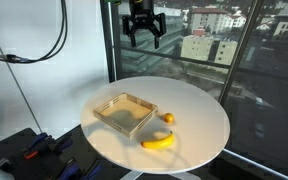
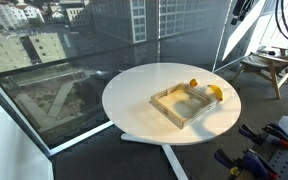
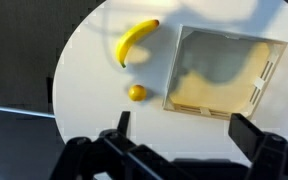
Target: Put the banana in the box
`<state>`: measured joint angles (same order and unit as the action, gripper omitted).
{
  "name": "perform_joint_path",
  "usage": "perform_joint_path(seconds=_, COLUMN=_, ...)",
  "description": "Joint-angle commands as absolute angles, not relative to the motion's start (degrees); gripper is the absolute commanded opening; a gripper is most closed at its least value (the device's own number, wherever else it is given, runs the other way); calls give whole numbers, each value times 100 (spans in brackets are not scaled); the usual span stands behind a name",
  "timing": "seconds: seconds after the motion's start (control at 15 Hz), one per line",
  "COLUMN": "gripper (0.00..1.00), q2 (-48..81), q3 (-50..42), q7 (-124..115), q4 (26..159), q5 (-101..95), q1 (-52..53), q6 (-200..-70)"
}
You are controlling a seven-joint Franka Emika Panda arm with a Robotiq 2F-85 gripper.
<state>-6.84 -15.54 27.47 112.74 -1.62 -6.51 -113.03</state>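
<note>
My pincer (image 1: 144, 42) hangs high above the round white table (image 1: 199, 110), jaws wide and empty, ready to descend on the curved yellow banana (image 1: 159, 142) lying outside the shallow tan wooden box (image 1: 127, 113).

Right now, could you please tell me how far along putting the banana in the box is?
Nothing looks done yet: the banana lies on the table outside the box, near a small orange fruit. Nothing is in hand: the claw hangs open and empty, high above the table. Left to do: come down, grasp the banana, carry it over and release it in the box, which holds nothing.
</note>
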Motion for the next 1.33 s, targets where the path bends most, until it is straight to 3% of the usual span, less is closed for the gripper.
perform_joint_path(seconds=0.0, gripper=100, q2=-261, q3=-1495, q7=2958, q4=10910, q5=70, q1=-777, q6=-11378)
perform_joint_path(seconds=1.27, gripper=100, q2=1238, q3=-1354, q7=2818, q4=10341, q5=-66, q1=-1434, q6=-11762)
